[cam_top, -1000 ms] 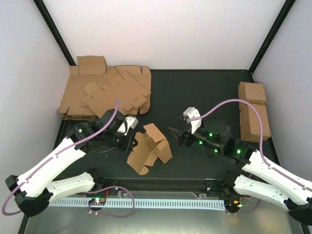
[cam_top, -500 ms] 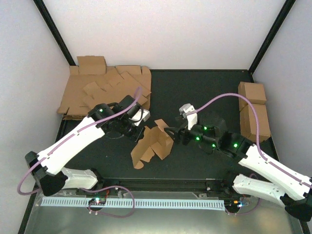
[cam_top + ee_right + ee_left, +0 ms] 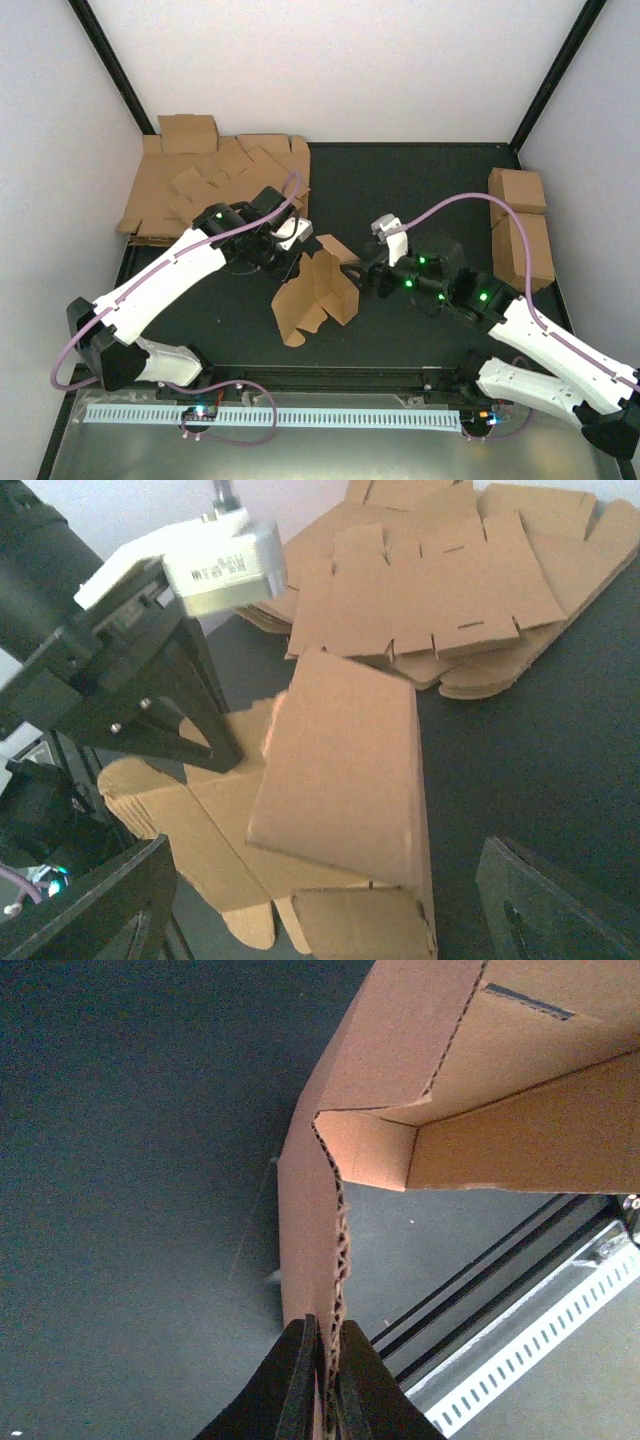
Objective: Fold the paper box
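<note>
Fingers (image 3: 292, 1385) of the left gripper (image 3: 322, 1340) are pressed together on a raw corrugated edge of the paper box (image 3: 318, 292), so we read that hand as clamped on the cardboard. From the pinched edge the panel runs outward and bends into a corner, with a flap folded inward beyond it. We see the box only partly folded, held up above the dark table (image 3: 420, 190) near its middle, between the two arms, with flat tabs trailing toward the near edge. The right gripper (image 3: 354, 270) sits just beside the box's right side with its jaws spread wide. Its wrist view shows one raised panel between the two fingers, and we cannot tell whether either finger touches it. Farther out, a heap of flat cardboard sheets (image 3: 215, 185) lies in the far left corner, and two cardboard cuboids (image 3: 520, 235) stand at the right edge.
</note>
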You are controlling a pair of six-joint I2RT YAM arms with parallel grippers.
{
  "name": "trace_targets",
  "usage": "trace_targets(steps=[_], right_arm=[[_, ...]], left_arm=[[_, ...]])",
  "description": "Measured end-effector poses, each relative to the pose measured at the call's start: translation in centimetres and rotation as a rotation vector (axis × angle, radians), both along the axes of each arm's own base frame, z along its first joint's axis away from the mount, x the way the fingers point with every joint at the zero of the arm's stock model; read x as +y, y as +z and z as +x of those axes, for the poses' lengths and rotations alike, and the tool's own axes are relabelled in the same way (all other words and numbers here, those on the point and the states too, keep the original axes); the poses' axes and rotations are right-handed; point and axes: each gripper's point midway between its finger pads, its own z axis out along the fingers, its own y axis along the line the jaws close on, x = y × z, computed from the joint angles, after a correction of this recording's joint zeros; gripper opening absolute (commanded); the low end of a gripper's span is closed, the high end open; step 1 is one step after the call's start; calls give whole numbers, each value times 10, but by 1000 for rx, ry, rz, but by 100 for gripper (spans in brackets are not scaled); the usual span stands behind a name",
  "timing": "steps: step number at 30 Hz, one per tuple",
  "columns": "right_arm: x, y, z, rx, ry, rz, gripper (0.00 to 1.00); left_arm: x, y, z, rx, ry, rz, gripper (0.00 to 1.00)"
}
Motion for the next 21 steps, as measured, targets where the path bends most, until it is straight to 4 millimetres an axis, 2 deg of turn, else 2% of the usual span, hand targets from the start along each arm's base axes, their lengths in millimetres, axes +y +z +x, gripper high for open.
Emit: trace_targets(steps=[3, 7, 11, 13, 19, 21], right_arm=[[-2, -8, -2, 2, 2, -6, 86], [-11, -34, -9, 9, -3, -17, 85], [-21, -56, -12, 1, -24, -18, 81], [-24, -61, -11, -8, -41, -14, 80], [-21, -60, -3, -27, -63, -2, 80], [-19, -59, -1, -31, -64, 5, 80]], left_arm=[[-3, -1, 2, -3, -1, -23, 10], [-7, -6, 1, 9, -8, -39, 10], [-8, -10, -2, 18, -16, -57, 17], [-9, -10, -4, 16, -18, -66, 24], [-11, -1, -7, -5, -29, -110, 59], [-11, 5, -8, -21, -32, -132, 65]])
